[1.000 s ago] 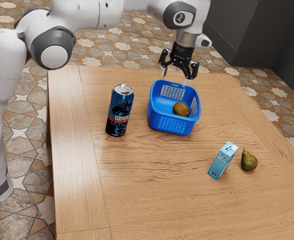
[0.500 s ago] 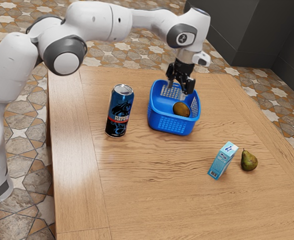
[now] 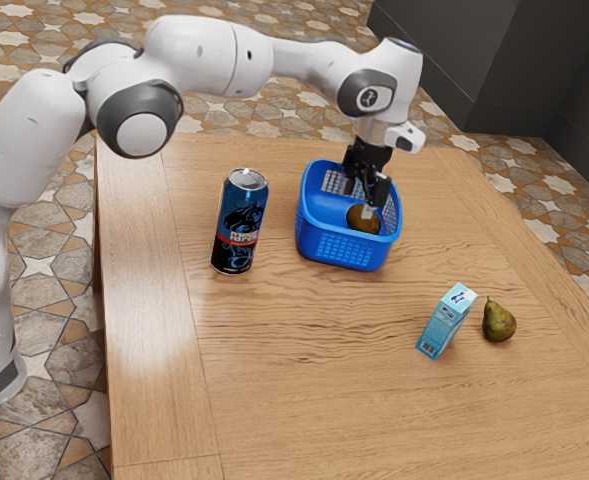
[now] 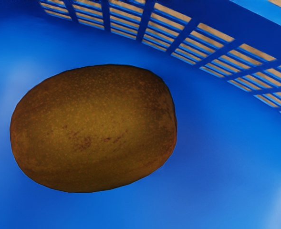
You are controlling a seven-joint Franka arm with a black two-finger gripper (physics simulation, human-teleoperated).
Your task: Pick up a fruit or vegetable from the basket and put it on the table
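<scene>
My gripper [image 3: 358, 202] reaches down into the blue basket [image 3: 340, 246] from above, its fingers apart and open. A brown kiwi-like fruit [image 3: 361, 222] lies on the basket's floor, just under the hand, with one fingertip overlapping its upper edge in the exterior view. In the wrist view the brown fruit [image 4: 93, 129] lies on its side on the blue floor, close to the slotted basket wall [image 4: 190, 55]. Whether a finger touches the fruit, I cannot tell.
A tall blue and black can [image 3: 239, 222] stands left of the basket in the exterior view. A light blue carton [image 3: 446, 321] and a green-brown pear [image 3: 499, 321] are on the wooden table [image 3: 304, 390], toward the exterior view's right.
My hand has come down from above the basket to inside it, turning a little on the way. The basket and the fruit have stayed where they were.
</scene>
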